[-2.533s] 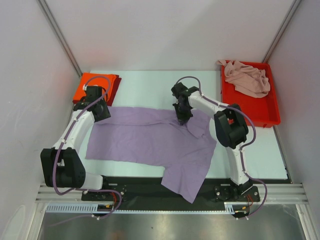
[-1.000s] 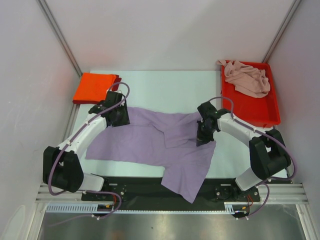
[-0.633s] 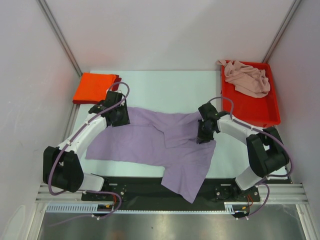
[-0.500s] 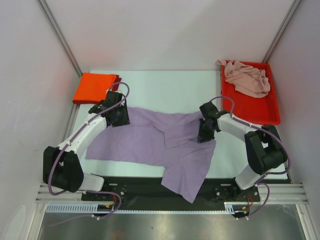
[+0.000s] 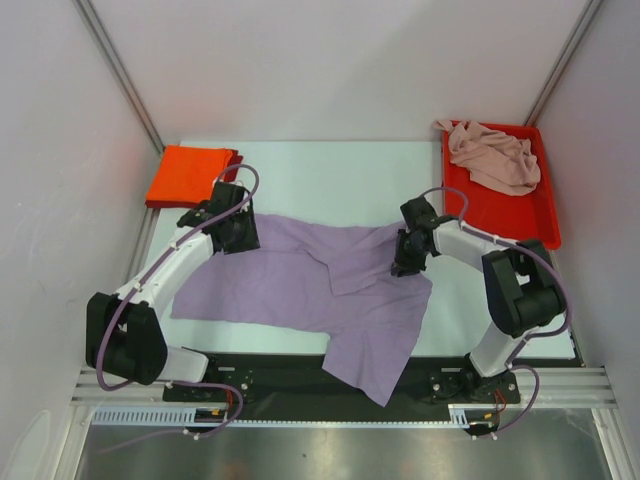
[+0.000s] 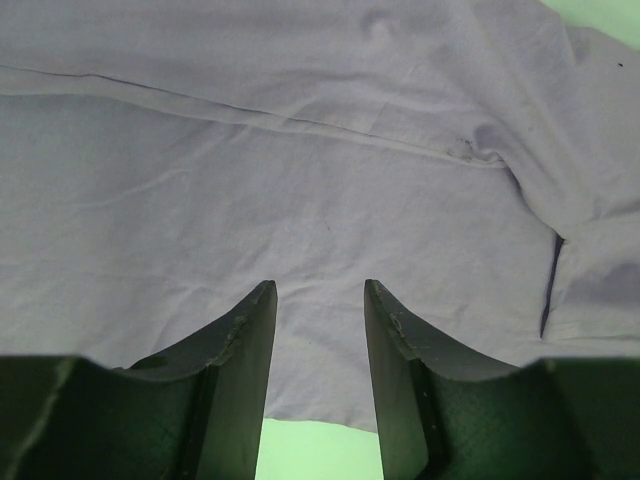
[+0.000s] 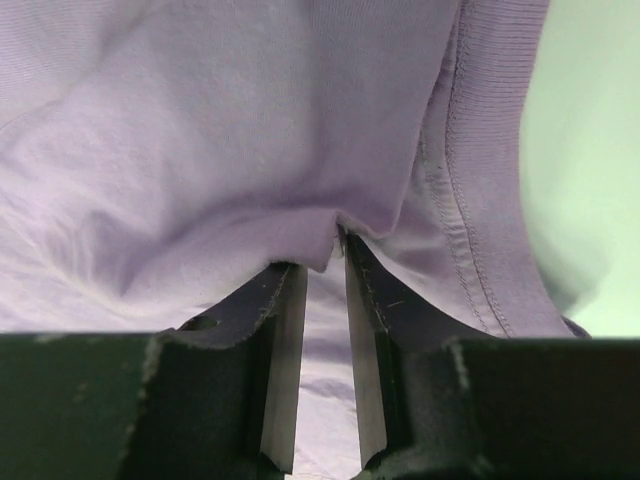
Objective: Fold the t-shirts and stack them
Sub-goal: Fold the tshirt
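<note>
The lavender-purple t-shirt (image 5: 290, 285) lies spread across the middle of the white table (image 5: 320, 175), mostly flat. 1 flap near its centre is folded back over the body. Its near right corner hangs past the table's front edge onto the black base rail.

The left gripper (image 5: 238, 235) is held up over the shirt's far left corner. In the left wrist view its 2 fingers (image 6: 250, 340) stand clearly apart. Smooth purple cloth lies under them and nothing sits in the gap.

The right gripper (image 5: 402, 264) is down at the shirt's right edge, close to the folded flap. In the right wrist view its fingers (image 7: 285, 340) are parted by only a narrow slit. A small pucker of cloth is gathered right at their tips and touches them. A stitched hem runs down the cloth just to the right of that pucker, and bare table shows beyond it.

An orange-red t-shirt (image 5: 188, 176) lies folded into a neat rectangle at the far left corner of the table, just beyond the left gripper and apart from the purple shirt. A pale pink t-shirt (image 5: 495, 155) is crumpled in the far end of the red tray (image 5: 500, 228). The tray sits along the table's right side, near the right arm but not touching the purple cloth.
</note>
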